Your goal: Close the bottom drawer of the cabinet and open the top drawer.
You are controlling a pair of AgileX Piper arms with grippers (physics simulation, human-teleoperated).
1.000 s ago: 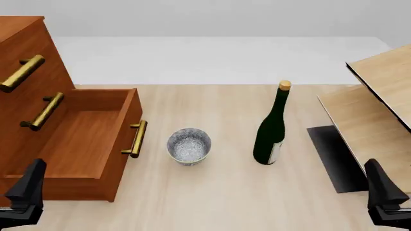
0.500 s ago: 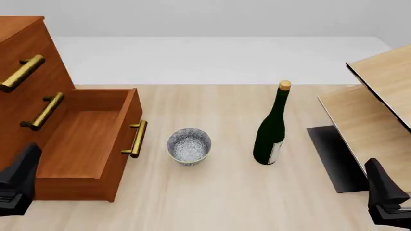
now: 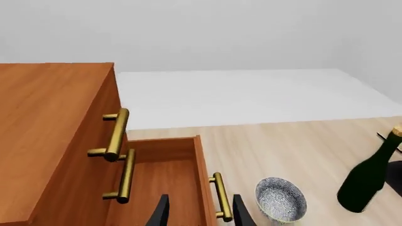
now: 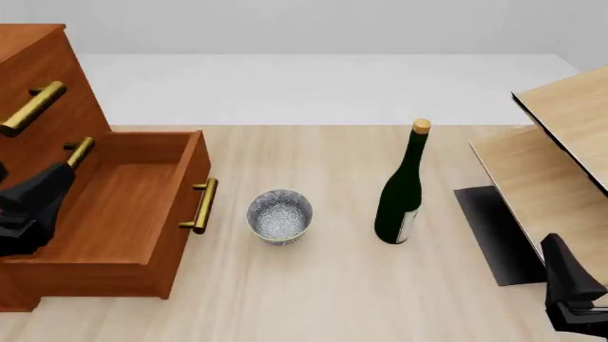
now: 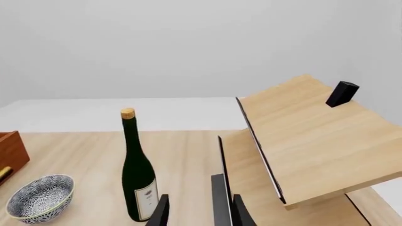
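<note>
The reddish-brown cabinet (image 4: 43, 71) stands at the table's left. Its bottom drawer (image 4: 128, 203) is pulled far out, with its brass handle (image 4: 201, 205) facing the bowl. The top drawer (image 4: 48, 132) is shut; its brass handle (image 4: 33, 108) shows above. My left gripper (image 4: 40, 196) is open and empty, above the open bottom drawer's left part, partly hiding the middle handle. In the left wrist view the open gripper (image 3: 199, 214) hangs over the bottom drawer (image 3: 160, 183), below the top drawer's handle (image 3: 116, 134). My right gripper (image 4: 568, 285) is open and empty at the near right.
A patterned bowl (image 4: 279, 216) sits just right of the open drawer's handle. A dark green wine bottle (image 4: 403, 189) stands mid-table. A pale wood shelf unit (image 4: 556, 164) with a small black block (image 5: 342, 93) on top fills the right side.
My left gripper has risen and moved forward from the near left corner to over the open bottom drawer. The right gripper has barely moved. The drawers have not moved.
</note>
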